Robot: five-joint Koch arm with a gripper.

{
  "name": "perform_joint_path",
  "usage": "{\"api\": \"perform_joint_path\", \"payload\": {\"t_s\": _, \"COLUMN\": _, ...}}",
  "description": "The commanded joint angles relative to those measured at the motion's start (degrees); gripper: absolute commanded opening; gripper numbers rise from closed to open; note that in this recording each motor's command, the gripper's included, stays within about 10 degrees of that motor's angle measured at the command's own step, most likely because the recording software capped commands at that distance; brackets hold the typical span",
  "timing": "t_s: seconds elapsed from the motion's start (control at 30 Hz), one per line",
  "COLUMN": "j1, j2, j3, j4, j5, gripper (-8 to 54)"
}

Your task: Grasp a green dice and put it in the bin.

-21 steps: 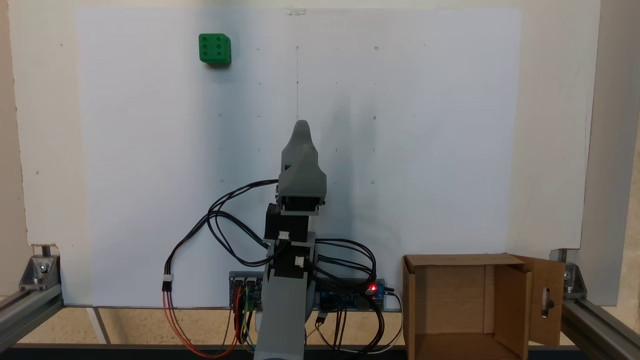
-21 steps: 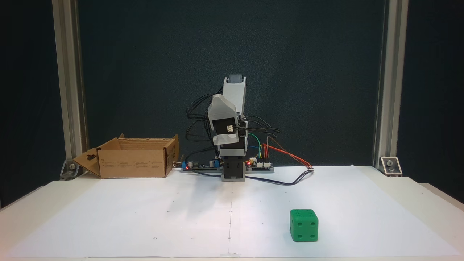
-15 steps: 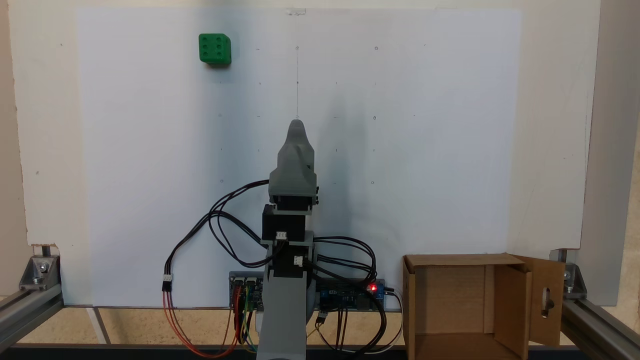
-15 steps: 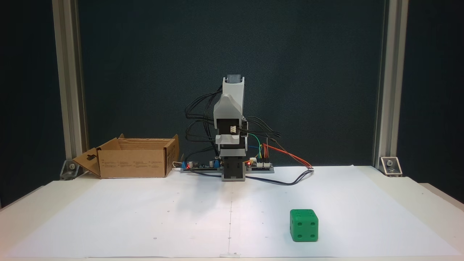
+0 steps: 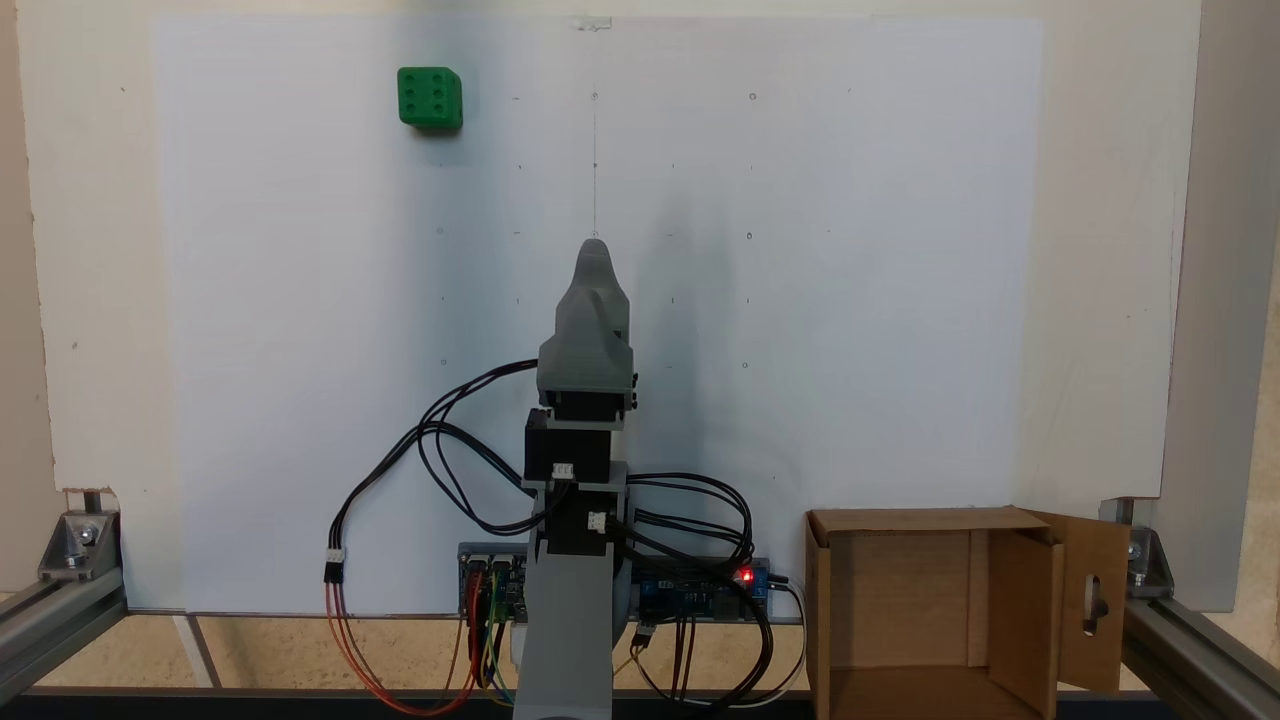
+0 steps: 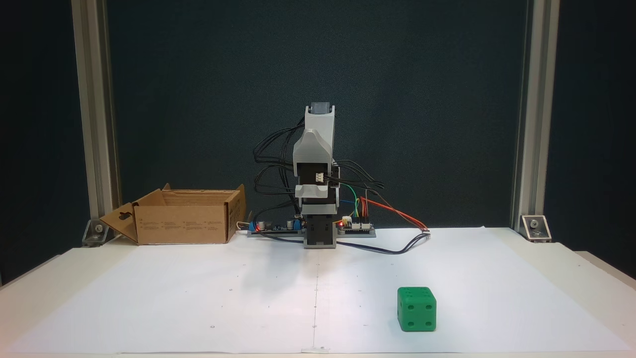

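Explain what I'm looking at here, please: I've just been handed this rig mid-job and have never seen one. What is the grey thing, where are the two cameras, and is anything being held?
The grey thing with the black wires is a small robot arm, folded up near its base. One fixed view looks down from above and behind the arm; the other fixed view faces it from across the table.

A white paper sheet covers the table. On it sits the green dice, far from the arm, close to the front camera. The bin, an open cardboard box, stands beside the arm's base.

The gripper holds nothing that I can see; whether it is open or shut cannot be told.
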Motion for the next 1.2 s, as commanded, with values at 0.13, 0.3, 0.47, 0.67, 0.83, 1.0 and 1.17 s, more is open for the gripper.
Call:
{"api": "perform_joint_path", "payload": {"t_s": 0.13, "j1": -0.4, "j2": 6.2, "j3": 3.0, "j4": -0.4, "j5": -2.7, "gripper": 44.7}}
{"api": "perform_joint_path", "payload": {"t_s": 0.3, "j1": -0.4, "j2": 6.2, "j3": 3.0, "j4": -0.2, "j5": -2.9, "gripper": 44.3}}
{"api": "perform_joint_path", "payload": {"t_s": 0.47, "j1": -0.4, "j2": 6.2, "j3": 3.0, "j4": -0.1, "j5": -3.1, "gripper": 44.0}}
{"api": "perform_joint_path", "payload": {"t_s": 0.67, "j1": -0.7, "j2": 6.2, "j3": 3.0, "j4": -0.4, "j5": -2.8, "gripper": 43.9}}
{"api": "perform_joint_path", "payload": {"t_s": 0.83, "j1": -0.9, "j2": 6.2, "j3": 3.0, "j4": -0.2, "j5": -2.9, "gripper": 43.8}}
{"api": "perform_joint_path", "payload": {"t_s": 1.0, "j1": -0.5, "j2": 6.2, "j3": 3.0, "j4": 0.3, "j5": -3.1, "gripper": 43.5}}
{"api": "perform_joint_path", "payload": {"t_s": 1.17, "j1": -0.6, "j2": 6.2, "j3": 0.2, "j4": 5.9, "j5": -3.2, "gripper": 43.2}}
